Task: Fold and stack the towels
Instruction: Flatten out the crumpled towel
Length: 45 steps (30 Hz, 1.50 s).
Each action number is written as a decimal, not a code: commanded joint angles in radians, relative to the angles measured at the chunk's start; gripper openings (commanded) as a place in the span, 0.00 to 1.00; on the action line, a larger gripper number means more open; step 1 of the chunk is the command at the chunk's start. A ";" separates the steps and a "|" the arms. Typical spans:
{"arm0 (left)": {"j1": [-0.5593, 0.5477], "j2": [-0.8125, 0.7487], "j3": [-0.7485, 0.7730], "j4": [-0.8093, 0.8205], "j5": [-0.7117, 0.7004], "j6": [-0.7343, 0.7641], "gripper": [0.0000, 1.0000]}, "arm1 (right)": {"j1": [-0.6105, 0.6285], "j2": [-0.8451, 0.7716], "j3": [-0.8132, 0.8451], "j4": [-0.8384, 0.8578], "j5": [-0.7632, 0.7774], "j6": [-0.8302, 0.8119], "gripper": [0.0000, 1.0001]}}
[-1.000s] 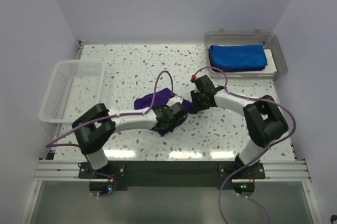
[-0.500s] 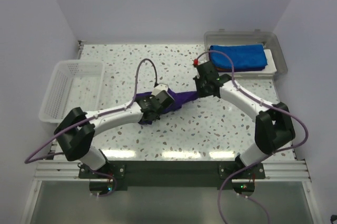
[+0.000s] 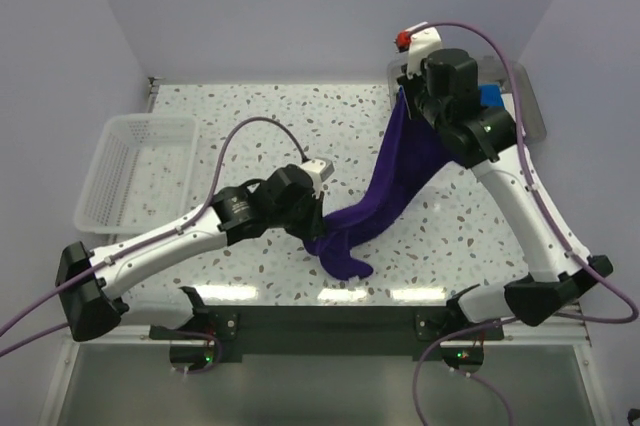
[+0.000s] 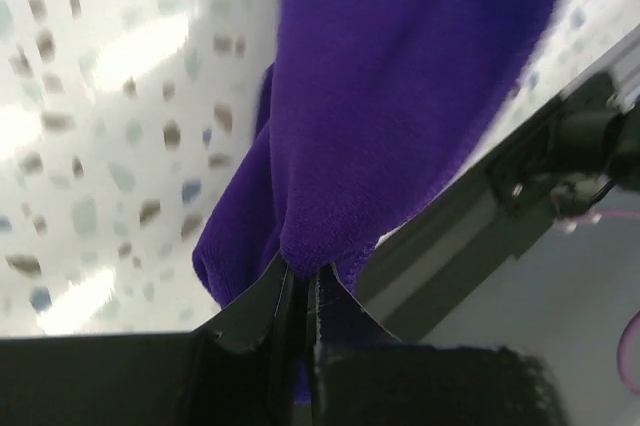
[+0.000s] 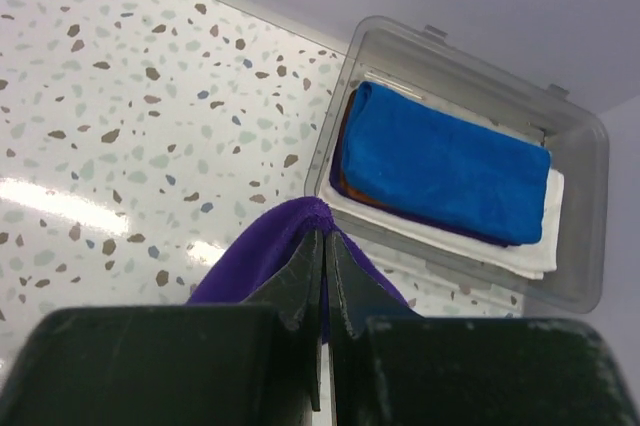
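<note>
Your right tool (image 5: 323,238) pinches one corner of the deep purple cloth towel (image 3: 400,171), your left tool (image 4: 300,281) another — it hangs stretched between them, unfolded. Beyond the right tool, a folded royal blue towel (image 5: 445,176) lies in the clear plastic tray (image 5: 480,81).

Basket (image 3: 100,181) left, tray (image 5: 585,196) back right holding folded towel (image 5: 445,171), hanging towel (image 3: 400,181) between.

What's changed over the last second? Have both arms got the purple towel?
Yes. The left gripper and right gripper closed their fingers on the purple towel, which lay crumpled. The right one then lifted its corner high and back toward the clear tray. The left lifted its corner less high, so the towel hangs stretched between them. The blue towel and white basket stayed put.
</note>
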 commanded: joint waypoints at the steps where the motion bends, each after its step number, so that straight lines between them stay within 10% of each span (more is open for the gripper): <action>1: 0.011 -0.036 -0.179 -0.081 0.076 -0.143 0.00 | -0.002 0.118 0.021 -0.071 -0.048 -0.082 0.00; 9: 0.100 -0.108 -0.416 -0.094 0.028 -0.223 0.02 | 0.047 0.403 0.033 0.087 -0.288 -0.009 0.00; 19: 0.109 -0.220 -0.405 -0.178 -0.036 -0.293 0.63 | 0.159 0.660 0.201 0.044 -0.259 0.071 0.57; 24: 0.173 -0.141 -0.220 -0.218 -0.131 -0.150 0.89 | 0.026 0.505 0.002 0.015 -0.231 0.109 0.62; 31: 0.284 0.196 0.063 -0.094 -0.177 0.088 0.83 | -0.146 0.370 -0.285 0.047 -0.268 0.132 0.59; 45: 0.284 0.694 0.290 0.044 -0.168 0.191 0.34 | -0.184 0.371 -0.457 0.172 -0.266 0.270 0.56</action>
